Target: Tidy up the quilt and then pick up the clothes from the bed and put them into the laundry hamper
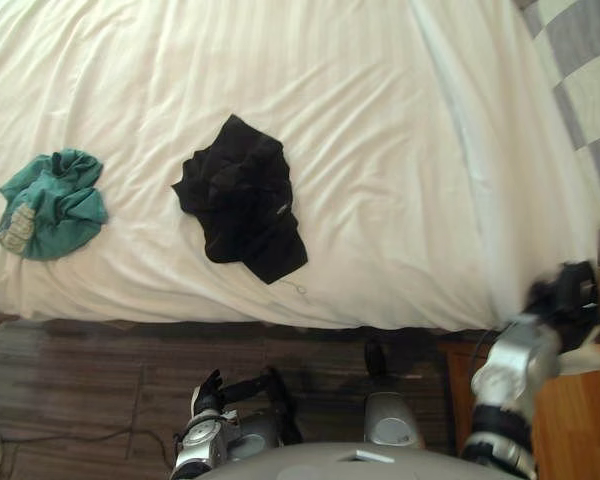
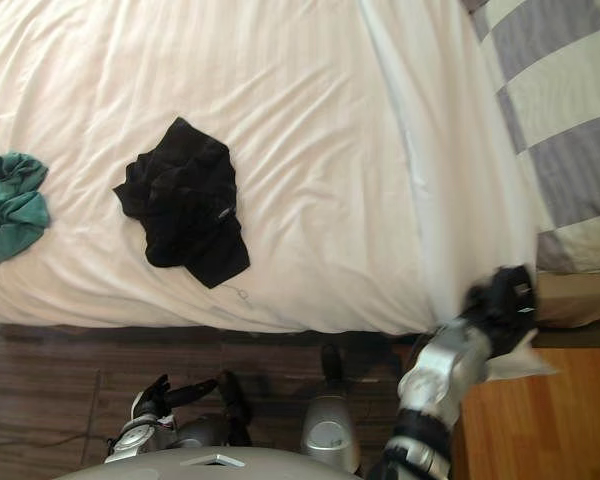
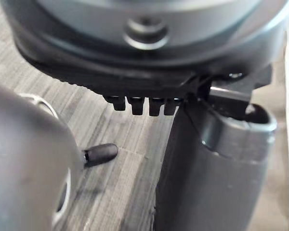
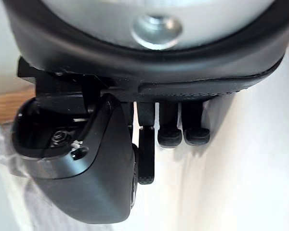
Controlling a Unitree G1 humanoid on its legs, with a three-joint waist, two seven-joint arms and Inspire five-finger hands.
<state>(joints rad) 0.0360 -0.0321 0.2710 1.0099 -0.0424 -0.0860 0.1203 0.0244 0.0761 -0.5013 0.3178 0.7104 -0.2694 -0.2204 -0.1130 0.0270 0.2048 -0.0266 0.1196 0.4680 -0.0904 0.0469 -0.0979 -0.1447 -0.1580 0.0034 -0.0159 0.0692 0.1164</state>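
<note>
Quilt first: white, spread wide over the bed, mostly flat with shallow creases. One long ridge runs down its right side towards the near edge, which hangs over the bedside above the dark floor. The right hand is out at the near right corner, just beside the checked cloth. In the right wrist view its fingers curl in with the thumb close against them, white cloth right behind. From the head camera a flap of white pokes out below the hand. I read that as a pinch on the quilt's corner, though the contact itself is hidden. The left hand hangs low over the floor, fingers slack, holding nothing.

Two garments sit on top of the quilt. A black one lies crumpled near the middle, and a green one is bunched well to its left, close to the near edge.

On handling, the quilt looks light, soft and floppy, and big enough that a corner pull travels slowly across it. The hem or corner is the place to grip, with a good bunch of fabric gathered, because the smooth top gives nothing to catch. A sharp tug could drag both garments along. The clothes look limp and light too, so a pinch down on the crown of each heap should lift them. A trailing leg or sleeve may snag on the way.
</note>
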